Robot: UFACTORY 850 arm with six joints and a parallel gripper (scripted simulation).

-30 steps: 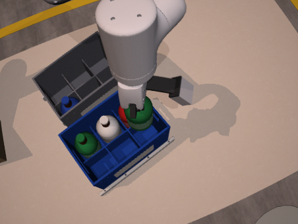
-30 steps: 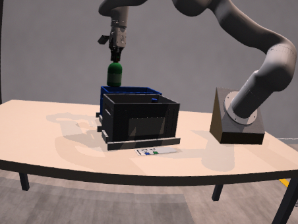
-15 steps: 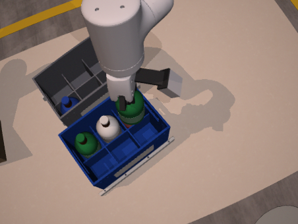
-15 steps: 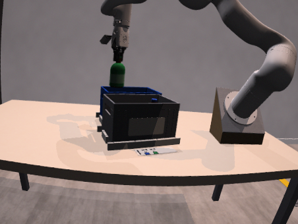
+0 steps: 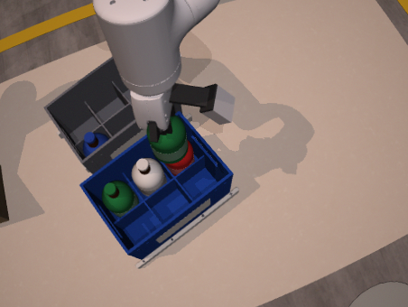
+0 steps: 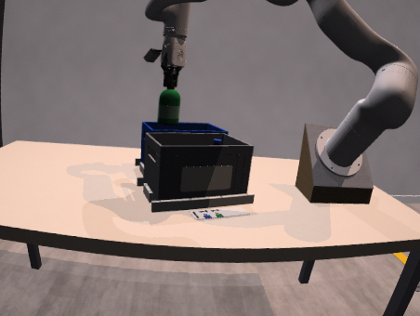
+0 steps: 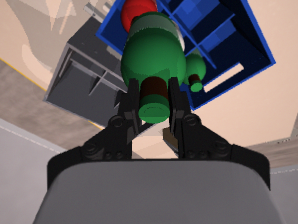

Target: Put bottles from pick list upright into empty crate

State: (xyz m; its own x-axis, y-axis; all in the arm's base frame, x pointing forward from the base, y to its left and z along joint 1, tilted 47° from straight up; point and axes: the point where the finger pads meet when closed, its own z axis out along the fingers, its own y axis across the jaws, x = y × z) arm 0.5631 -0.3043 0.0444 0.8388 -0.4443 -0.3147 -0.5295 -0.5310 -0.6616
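Observation:
My gripper (image 5: 161, 128) is shut on the neck of a green bottle (image 5: 169, 141) and holds it upright above the blue crate (image 5: 158, 191); it also shows in the side view (image 6: 169, 106) and the wrist view (image 7: 152, 60). In the blue crate stand a red bottle (image 5: 182, 159), a white bottle (image 5: 147, 175) and another green bottle (image 5: 116, 196). The dark grey crate (image 5: 92, 115) beside it holds one blue bottle (image 5: 92, 141) in a near cell. The pick list (image 6: 219, 214) lies in front of the grey crate in the side view, with blue and green marks.
The arm's base block (image 6: 335, 167) stands on the table at the right. A grey box (image 5: 220, 105) sits on the arm by the gripper. A yellow floor line (image 5: 42, 27) runs behind the table.

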